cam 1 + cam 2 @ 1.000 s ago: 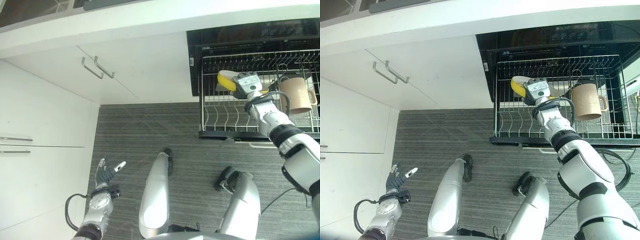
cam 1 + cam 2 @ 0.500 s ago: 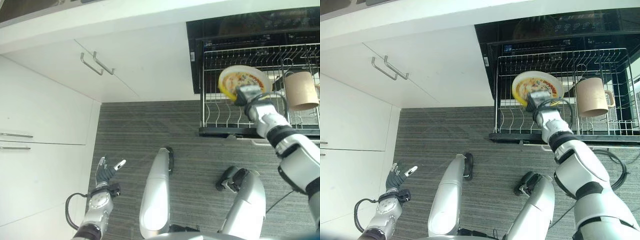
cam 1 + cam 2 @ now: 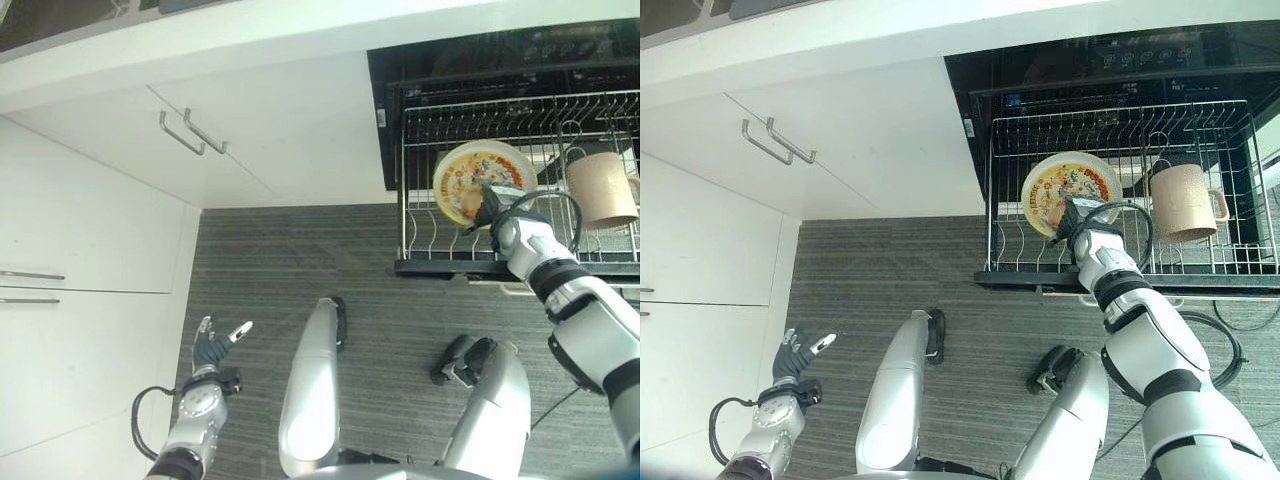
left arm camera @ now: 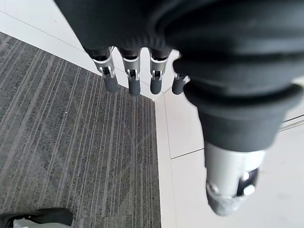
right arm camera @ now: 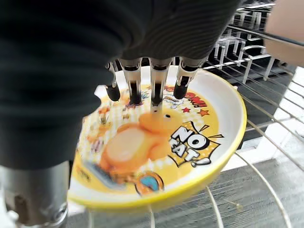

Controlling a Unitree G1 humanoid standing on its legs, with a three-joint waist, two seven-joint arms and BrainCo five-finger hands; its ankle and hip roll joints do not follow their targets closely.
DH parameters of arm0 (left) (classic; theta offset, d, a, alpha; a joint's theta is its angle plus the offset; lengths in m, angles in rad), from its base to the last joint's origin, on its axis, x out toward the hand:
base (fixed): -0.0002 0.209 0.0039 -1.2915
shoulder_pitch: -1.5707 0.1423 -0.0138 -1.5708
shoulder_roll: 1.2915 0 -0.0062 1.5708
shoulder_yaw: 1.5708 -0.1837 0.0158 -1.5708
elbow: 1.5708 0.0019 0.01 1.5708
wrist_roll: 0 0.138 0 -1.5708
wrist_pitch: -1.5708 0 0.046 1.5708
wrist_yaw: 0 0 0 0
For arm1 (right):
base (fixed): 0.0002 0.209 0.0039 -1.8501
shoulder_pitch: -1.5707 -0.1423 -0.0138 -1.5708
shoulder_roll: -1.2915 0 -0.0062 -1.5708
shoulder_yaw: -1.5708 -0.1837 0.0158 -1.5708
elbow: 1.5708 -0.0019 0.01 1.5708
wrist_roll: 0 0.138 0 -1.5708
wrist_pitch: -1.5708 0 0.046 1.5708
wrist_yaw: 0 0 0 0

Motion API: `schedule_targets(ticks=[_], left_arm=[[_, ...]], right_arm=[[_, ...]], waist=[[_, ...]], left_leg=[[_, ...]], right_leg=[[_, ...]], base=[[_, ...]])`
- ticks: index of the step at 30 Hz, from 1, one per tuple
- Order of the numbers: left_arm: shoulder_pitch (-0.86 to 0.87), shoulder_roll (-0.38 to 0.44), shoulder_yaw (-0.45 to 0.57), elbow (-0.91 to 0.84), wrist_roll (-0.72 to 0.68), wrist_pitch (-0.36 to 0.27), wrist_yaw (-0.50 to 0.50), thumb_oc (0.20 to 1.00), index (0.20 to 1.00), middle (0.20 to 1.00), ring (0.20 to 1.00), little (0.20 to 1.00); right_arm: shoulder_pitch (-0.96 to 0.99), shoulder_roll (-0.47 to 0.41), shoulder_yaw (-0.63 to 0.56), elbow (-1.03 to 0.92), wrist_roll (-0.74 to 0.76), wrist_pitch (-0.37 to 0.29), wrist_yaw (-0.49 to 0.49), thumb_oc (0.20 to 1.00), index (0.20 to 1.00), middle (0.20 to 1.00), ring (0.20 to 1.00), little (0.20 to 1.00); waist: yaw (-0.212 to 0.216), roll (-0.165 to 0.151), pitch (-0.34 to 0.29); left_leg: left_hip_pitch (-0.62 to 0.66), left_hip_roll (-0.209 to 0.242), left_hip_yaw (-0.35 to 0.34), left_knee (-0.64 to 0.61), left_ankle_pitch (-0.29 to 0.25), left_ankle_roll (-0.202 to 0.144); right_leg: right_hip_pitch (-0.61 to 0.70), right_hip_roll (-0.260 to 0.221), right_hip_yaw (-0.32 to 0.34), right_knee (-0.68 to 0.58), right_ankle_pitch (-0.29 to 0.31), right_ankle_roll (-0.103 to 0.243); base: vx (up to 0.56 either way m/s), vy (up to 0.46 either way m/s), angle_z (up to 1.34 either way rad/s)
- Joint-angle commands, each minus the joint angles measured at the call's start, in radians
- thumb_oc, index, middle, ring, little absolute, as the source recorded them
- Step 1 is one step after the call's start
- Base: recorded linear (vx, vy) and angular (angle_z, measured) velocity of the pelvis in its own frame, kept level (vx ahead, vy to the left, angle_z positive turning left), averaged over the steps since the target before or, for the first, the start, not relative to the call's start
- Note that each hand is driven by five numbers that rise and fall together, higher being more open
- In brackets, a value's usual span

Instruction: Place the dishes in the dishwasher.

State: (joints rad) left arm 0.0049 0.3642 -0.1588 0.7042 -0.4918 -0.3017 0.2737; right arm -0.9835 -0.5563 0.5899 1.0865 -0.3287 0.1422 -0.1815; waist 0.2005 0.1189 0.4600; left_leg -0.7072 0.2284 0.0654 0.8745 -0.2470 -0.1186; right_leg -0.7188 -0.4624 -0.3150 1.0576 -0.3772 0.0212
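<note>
A yellow-rimmed plate (image 3: 468, 178) with a cartoon print lies face-up over the left half of the dishwasher's pulled-out wire rack (image 3: 420, 130). My right hand (image 3: 1077, 214) is open at the plate: its fingers (image 5: 156, 80) lie across the printed face (image 5: 190, 142), and its thumb (image 5: 33, 204) sits at the rim below. Whether the plate's lower edge touches the rack tines I cannot tell. A beige mug (image 3: 600, 190) sits in the rack to the right of the plate. My left hand (image 3: 210, 350) hangs open low on the left above the floor, its fingers (image 4: 133, 80) straight.
The open dishwasher (image 3: 1110, 70) is set under a white counter (image 3: 300, 30). White cabinet doors with bar handles (image 3: 190, 132) fill the left side. Grey striped carpet (image 3: 270, 270) lies in front of the rack.
The right hand has turned the plate from edge-on to face-up and brought it lower and nearer, toward the rack's front left tines. The left hand has stayed put.
</note>
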Motion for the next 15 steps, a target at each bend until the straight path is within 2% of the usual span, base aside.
schedule_targets(ticks=[1,2,5,6,10,12,15], left_arm=[[0.024,0.054,-0.007,-0.036,0.004,-0.014,0.032,1.0,1.0,1.0,1.0,1.0],[0.03,0.052,-0.001,-0.041,0.002,-0.008,0.032,1.0,1.0,1.0,1.0,1.0],[0.05,0.053,0.011,-0.054,0.002,-0.006,0.032,1.0,1.0,1.0,1.0,1.0],[0.067,0.047,0.026,-0.064,0.006,-0.007,0.035,1.0,1.0,1.0,1.0,1.0],[0.095,0.04,0.058,-0.1,0.023,0.009,0.045,1.0,1.0,1.0,1.0,1.0],[0.104,0.023,0.085,-0.108,0.037,0.009,0.055,1.0,1.0,1.0,1.0,1.0],[0.108,0.014,0.1,-0.118,0.042,0.01,0.067,1.0,1.0,1.0,1.0,1.0]], right_arm=[[0.022,0.029,-0.074,-0.018,0.216,-0.042,-0.064,1.0,1.0,1.0,1.0,1.0],[0.022,0.015,-0.093,-0.064,0.271,-0.048,-0.068,1.0,1.0,1.0,1.0,1.0],[0.042,-0.004,-0.137,-0.174,0.342,-0.034,-0.07,1.0,1.0,1.0,1.0,1.0],[0.064,-0.019,-0.158,-0.273,0.392,0.008,-0.067,1.0,1.0,1.0,1.0,1.0],[0.137,-0.026,-0.246,-0.498,0.475,0.063,-0.043,1.0,1.0,1.0,1.0,1.0],[0.196,-0.001,-0.309,-0.713,0.554,0.134,0.002,1.0,1.0,1.0,1.0,1.0],[0.254,0.021,-0.35,-0.833,0.629,0.146,0.013,1.0,1.0,1.0,1.0,1.0]], waist=[[0.006,0.002,0.031],[0.003,0.0,0.03],[-0.006,-0.007,0.034],[-0.012,-0.015,0.036],[-0.028,-0.037,0.043],[-0.047,-0.056,0.045],[-0.062,-0.067,0.043]], left_leg=[[0.051,0.081,0.0,-0.131,0.045,-0.033],[0.055,0.078,0.001,-0.17,0.082,-0.028],[0.078,0.081,0.004,-0.211,0.107,-0.032],[0.103,0.085,0.01,-0.248,0.127,-0.034],[0.165,0.096,0.037,-0.341,0.182,-0.038],[0.21,0.097,0.067,-0.414,0.225,-0.046],[0.235,0.093,0.083,-0.455,0.246,-0.048]], right_leg=[[0.028,-0.057,0.109,-0.049,-0.003,0.124],[0.029,-0.048,0.103,-0.078,0.026,0.113],[0.052,-0.036,0.098,-0.108,0.041,0.111],[0.076,-0.027,0.09,-0.138,0.052,0.11],[0.139,-0.001,0.066,-0.226,0.086,0.11],[0.185,0.031,0.053,-0.306,0.116,0.113],[0.21,0.051,0.047,-0.359,0.135,0.114]], base=[[-0.02,0.027,-0.03],[-0.03,0.028,-0.04],[0.01,0.022,-0.14],[0.04,0.019,-0.13],[0.03,-0.013,-0.15],[0.01,-0.03,-0.17],[-0.02,-0.025,-0.18]])
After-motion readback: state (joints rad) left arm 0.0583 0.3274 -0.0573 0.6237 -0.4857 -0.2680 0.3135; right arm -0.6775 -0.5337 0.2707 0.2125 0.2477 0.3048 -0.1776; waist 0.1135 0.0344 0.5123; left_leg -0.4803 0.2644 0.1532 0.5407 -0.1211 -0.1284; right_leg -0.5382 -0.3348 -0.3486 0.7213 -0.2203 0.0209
